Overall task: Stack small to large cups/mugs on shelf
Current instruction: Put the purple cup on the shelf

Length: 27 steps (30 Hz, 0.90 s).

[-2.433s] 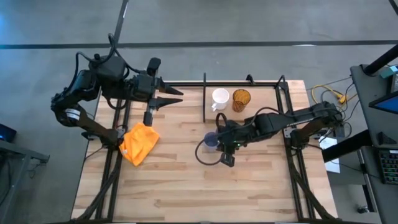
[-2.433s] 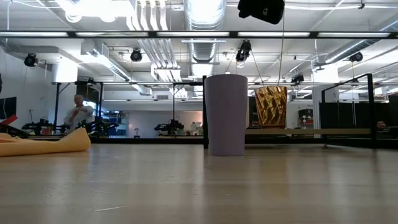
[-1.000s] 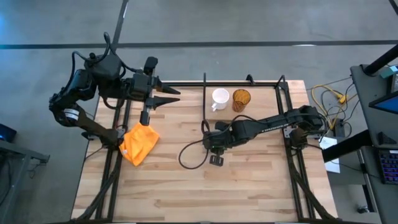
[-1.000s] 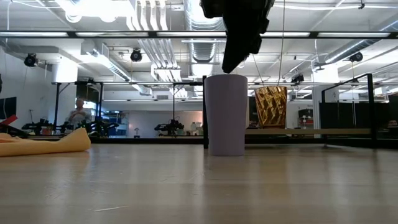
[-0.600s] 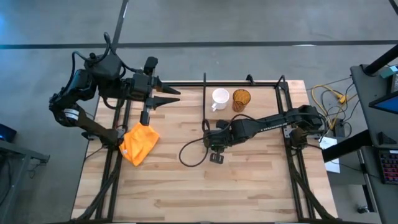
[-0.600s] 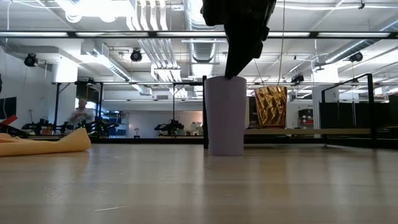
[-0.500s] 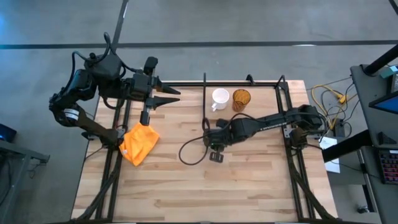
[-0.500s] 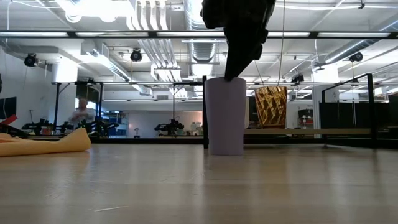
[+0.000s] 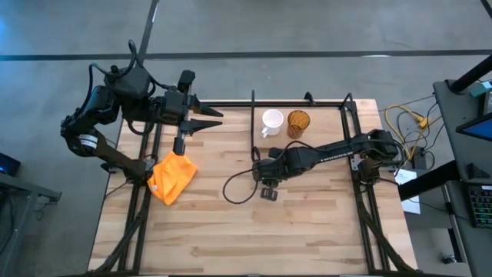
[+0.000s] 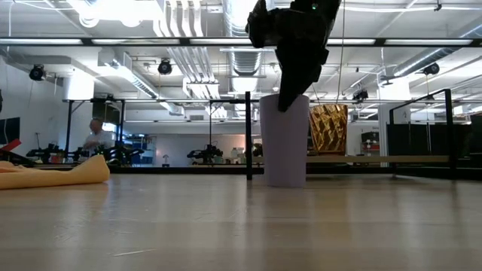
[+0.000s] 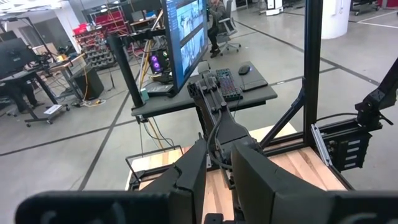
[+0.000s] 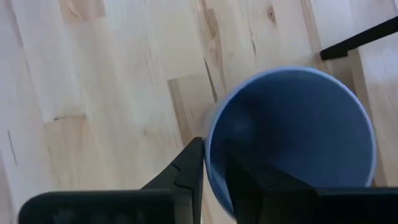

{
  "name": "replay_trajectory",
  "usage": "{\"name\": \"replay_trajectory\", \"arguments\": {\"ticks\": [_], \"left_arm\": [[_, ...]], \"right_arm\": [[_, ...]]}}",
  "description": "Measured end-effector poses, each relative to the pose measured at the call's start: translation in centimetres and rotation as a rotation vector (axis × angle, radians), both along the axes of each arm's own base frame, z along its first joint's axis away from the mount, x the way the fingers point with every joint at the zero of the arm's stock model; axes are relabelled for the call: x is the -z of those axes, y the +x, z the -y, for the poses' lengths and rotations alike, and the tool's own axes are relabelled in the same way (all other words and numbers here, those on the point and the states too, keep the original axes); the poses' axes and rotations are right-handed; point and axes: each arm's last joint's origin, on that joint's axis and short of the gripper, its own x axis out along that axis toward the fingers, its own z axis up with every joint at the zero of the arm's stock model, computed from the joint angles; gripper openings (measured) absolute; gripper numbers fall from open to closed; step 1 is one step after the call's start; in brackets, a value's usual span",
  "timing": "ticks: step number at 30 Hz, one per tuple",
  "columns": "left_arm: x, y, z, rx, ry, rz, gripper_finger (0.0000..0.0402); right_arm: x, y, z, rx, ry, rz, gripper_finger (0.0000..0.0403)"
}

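Note:
The pale lavender-blue tumbler point(image 10: 285, 139) stands upright on the plank tabletop, just in front of the shelf point(image 9: 327, 127). My right gripper point(image 10: 290, 102) is above it, slightly open around its rim, and hides it in the high view. The right wrist view looks down into its blue inside point(image 12: 292, 137). The white handled mug point(image 9: 271, 121) and the amber-brown cup point(image 9: 298, 123) stand side by side on the shelf. The amber cup also shows in the low view point(image 10: 329, 128). My left gripper point(image 9: 217, 120) waits open at the table's far left. My right gripper has the tumbler's rim point(image 12: 208, 155) between its two fingers, one finger point(image 12: 189, 171) outside the wall and the other point(image 12: 245, 183) inside. The fingers come from above, pointing down. The tumbler stays upright with its base at the tabletop.
An orange cloth point(image 9: 171, 175) lies at the table's left. A black cable loop point(image 9: 238, 188) trails on the planks beside my right gripper. Thin black rods point(image 9: 253, 123) edge the shelf, and one stands close to the tumbler.
My right gripper has come down onto the tumbler's rim but has not yet closed on it. It has then gone a little toward the table's right edge, and the tumbler has shifted that way with it, staying upright.

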Motion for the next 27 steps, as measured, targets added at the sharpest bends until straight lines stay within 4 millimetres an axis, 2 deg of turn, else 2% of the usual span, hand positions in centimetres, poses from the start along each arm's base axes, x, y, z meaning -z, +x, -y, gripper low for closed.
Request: {"name": "replay_trajectory", "arguments": {"ticks": [6,10,14,17,20,22,27], "left_arm": [[0.0,0.0,0.0,0.000,0.000,0.000,0.0063],[0.0,0.0,0.0,0.000,0.000,-0.001,0.0063],[0.0,0.0,0.0,0.000,0.000,-0.004,0.0063],[0.1,0.0,0.0,0.000,-0.001,-0.006,0.0063],[0.1,0.0,0.0,0.000,-0.001,-0.007,0.0063],[0.1,0.0,0.0,0.000,-0.001,-0.007,0.0063],[0.1,0.0,0.0,0.000,-0.004,-0.007,0.0063]], "right_arm": [[0.3,-0.1,0.0,-0.002,-0.002,-0.011,0.0015],[0.1,-0.5,0.1,0.011,-0.001,-0.036,0.0010],[-1.1,-1.7,0.2,0.067,-0.007,-0.160,0.0010],[-3.1,-3.0,0.5,0.142,-0.055,-0.256,0.0010],[-6.1,-4.8,0.9,0.229,-0.125,-0.291,0.0009],[-8.1,-6.2,1.3,0.299,-0.145,-0.270,0.0009],[-12.5,-10.5,2.6,0.476,-0.110,-0.083,0.0009]]}}
